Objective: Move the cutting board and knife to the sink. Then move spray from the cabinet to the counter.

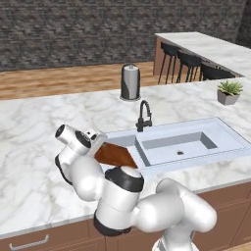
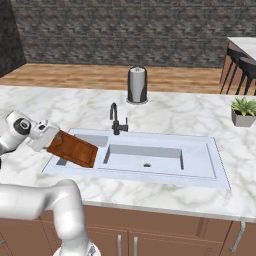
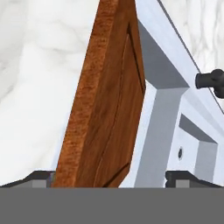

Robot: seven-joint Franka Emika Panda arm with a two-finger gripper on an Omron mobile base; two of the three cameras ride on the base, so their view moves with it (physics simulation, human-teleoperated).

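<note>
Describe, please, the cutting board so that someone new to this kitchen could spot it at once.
Find the pale sink set into the white marble counter. At its left end, left of the black faucet, the cutting board leans tilted over the shallow side section. It is the sole reddish-brown wooden slab there, with a groove near its edge, right before the open claw.

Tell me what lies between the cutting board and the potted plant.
In the right base view, the sink basin with its black faucet lies between the cutting board and potted plant.

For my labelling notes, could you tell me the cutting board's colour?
Reddish-brown wood grain on the cutting board, clearest in the hand view.
</note>
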